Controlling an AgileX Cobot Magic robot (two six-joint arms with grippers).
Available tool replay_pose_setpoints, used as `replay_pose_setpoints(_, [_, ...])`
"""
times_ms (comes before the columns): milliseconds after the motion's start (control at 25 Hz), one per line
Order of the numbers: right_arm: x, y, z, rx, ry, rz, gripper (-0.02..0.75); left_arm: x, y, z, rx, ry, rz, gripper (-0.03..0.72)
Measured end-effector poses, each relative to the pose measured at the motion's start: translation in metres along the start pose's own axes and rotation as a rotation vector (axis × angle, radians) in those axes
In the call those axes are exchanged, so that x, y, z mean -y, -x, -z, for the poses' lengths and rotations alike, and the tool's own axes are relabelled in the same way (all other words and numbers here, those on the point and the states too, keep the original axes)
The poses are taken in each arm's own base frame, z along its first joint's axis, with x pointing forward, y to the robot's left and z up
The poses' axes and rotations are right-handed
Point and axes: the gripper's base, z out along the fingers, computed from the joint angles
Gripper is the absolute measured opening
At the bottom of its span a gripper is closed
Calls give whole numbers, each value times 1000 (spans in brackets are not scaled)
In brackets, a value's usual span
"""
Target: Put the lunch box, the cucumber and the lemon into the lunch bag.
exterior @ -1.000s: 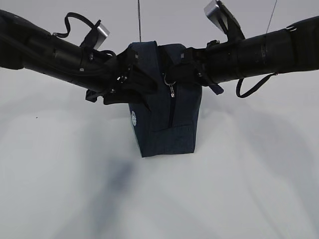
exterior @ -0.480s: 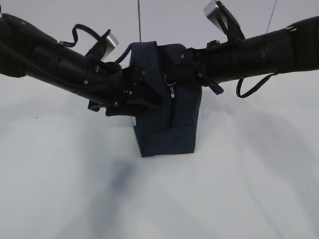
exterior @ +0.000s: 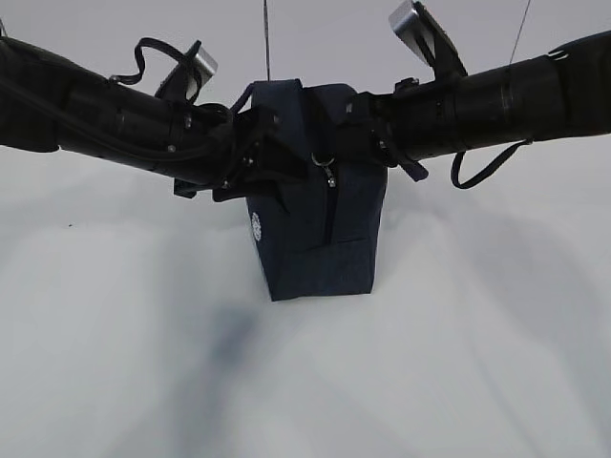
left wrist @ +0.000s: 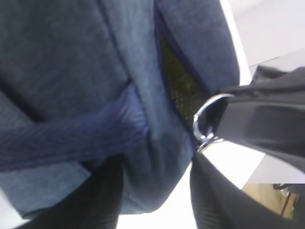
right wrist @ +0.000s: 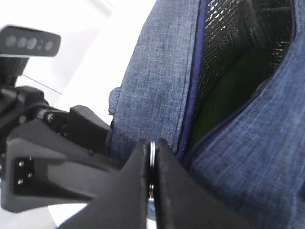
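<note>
The navy lunch bag (exterior: 320, 239) stands upright in the middle of the white table, with both arms at its top. My right gripper (right wrist: 151, 145) is shut on the silver ring pull (right wrist: 151, 160) of the zipper, which also shows as a ring pull (left wrist: 208, 119) in the left wrist view. The zipper is partly open, and something dark green, the cucumber (right wrist: 224, 90), shows inside against the mesh lining. My left gripper (left wrist: 157, 200) straddles the bag's upper end, open, with a gap showing beside one finger. The lunch box and the lemon are hidden.
A white table surface (exterior: 458, 363) lies all round the bag. The bag's loop handle (left wrist: 71, 138) runs across its side near my left gripper. A thin cable (exterior: 267, 38) hangs behind the bag.
My left gripper has stayed at the bag's top, dipping and then rising, and its jaws have narrowed. The right gripper and the bag have stayed put.
</note>
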Motion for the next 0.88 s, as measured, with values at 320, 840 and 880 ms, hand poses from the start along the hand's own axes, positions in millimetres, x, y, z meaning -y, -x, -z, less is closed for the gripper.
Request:
replay_pose_setpoints(320, [0,0,0,-1,0,-1,1,2,-6,0,-62,-26,-48,247])
replay_pose_setpoints(840, [0,0,0,-2,-1,1,1,-5,-9,-6,-84,-21,-32,193])
replay_pose_setpoints(880, [0,0,0,-2,-1,1,1,-5,-9,-7,-85,-21,-27,154])
